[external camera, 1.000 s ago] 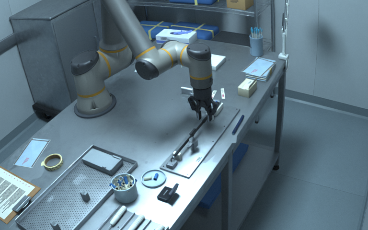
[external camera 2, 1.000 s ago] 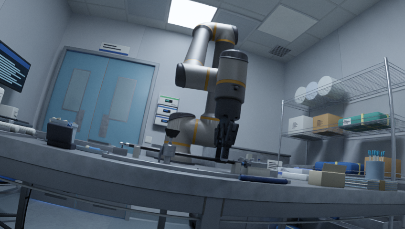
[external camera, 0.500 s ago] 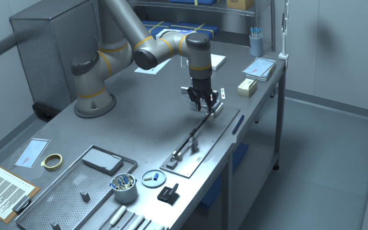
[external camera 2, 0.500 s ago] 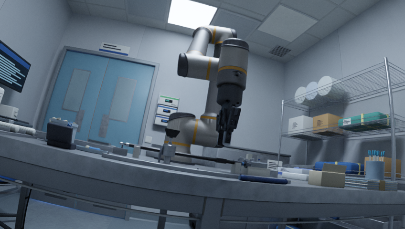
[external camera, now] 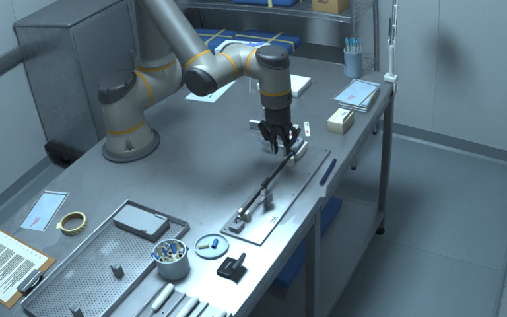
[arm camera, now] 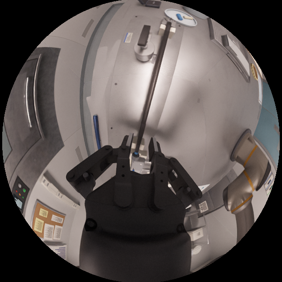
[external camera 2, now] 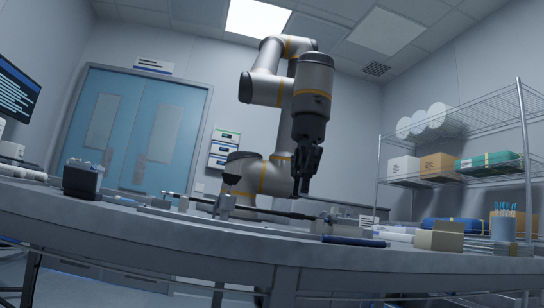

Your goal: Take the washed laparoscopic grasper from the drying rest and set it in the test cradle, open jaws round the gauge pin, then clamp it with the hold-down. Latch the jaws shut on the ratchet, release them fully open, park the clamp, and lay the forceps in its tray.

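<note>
The handle end of the laparoscopic grasper (arm camera: 136,157) is partly hidden behind my fingers in the wrist camera. Its long black shaft (external camera: 263,185) (external camera 2: 259,209) (arm camera: 152,79) lies along the test cradle plate (external camera: 274,198), resting in white supports, with the jaw end by the small blocks at the plate's near end (external camera: 239,220). The hold-down clamp (external camera: 266,194) (arm camera: 143,43) stands beside the shaft at mid-length. My gripper (external camera: 284,149) (external camera 2: 301,191) (arm camera: 140,143) hangs above the handle end, clear of it, open and empty.
Behind the work stand a wire shelf (external camera 2: 458,152) with boxes and a blue cup of swabs (external camera: 353,59). A perforated tray (external camera: 97,258), a cup of parts (external camera: 172,258), a small dish (external camera: 211,245) and a black block (external camera: 232,266) lie at the near end. A blue pen (external camera: 328,171) lies beside the plate.
</note>
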{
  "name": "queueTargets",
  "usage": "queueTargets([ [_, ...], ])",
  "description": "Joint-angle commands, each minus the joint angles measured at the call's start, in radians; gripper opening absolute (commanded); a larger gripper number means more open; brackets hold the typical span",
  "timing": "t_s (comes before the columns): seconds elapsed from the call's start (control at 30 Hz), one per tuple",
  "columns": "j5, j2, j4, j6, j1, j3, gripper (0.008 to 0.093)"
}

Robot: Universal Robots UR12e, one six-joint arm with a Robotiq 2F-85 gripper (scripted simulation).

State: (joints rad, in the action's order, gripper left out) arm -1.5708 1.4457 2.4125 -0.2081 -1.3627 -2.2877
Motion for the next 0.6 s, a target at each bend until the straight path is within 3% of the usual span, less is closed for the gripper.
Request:
queueTargets([
  [0.0,0.0,0.0,0.0,0.0,0.0,0.001,0.038],
  [0.13,0.0,0.021,-0.029,0.0,0.0,0.01,0.038],
  [0.37,0.0,0.131,-0.205,0.0,0.0,0.079,0.038],
  [0.57,0.0,0.136,-0.22,-0.005,0.006,0.083,0.038],
])
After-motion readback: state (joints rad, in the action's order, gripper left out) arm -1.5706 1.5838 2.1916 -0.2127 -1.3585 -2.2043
